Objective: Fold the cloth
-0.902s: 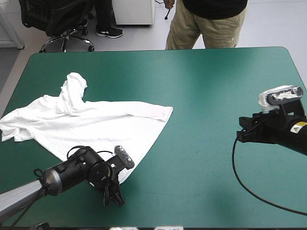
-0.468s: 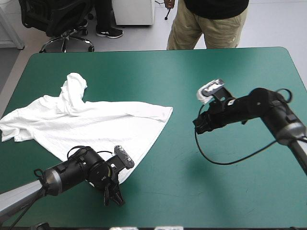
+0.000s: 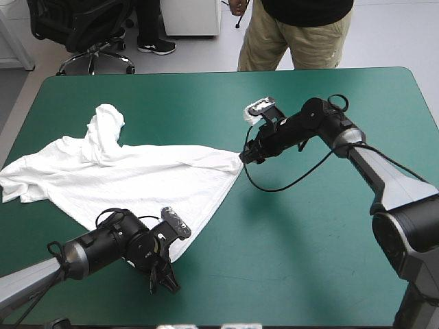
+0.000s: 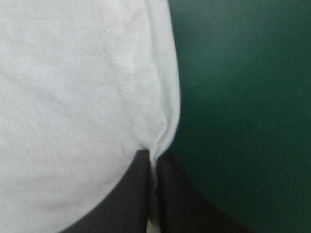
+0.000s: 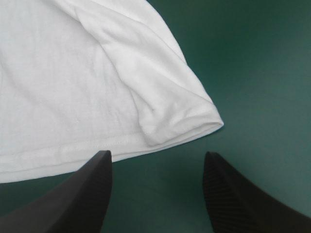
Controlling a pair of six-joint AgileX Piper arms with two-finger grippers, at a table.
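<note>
The white T-shirt lies loosely spread on the left half of the teal-green table, one sleeve bunched up toward the far side. My left gripper sits at the shirt's near corner, shut on the T-shirt; in the left wrist view the hem is pinched between the two black fingers. My right gripper has reached the shirt's right corner and stands open just short of it, its fingers apart on either side with bare cover between them.
A person stands beyond the far edge of the table. The teal-green cover to the right of the shirt is bare. The right arm's black cable hangs in a loop under the forearm.
The right arm has swung from the table's right edge leftward across to the shirt's right corner. The left gripper has stayed in place, holding the near corner.
</note>
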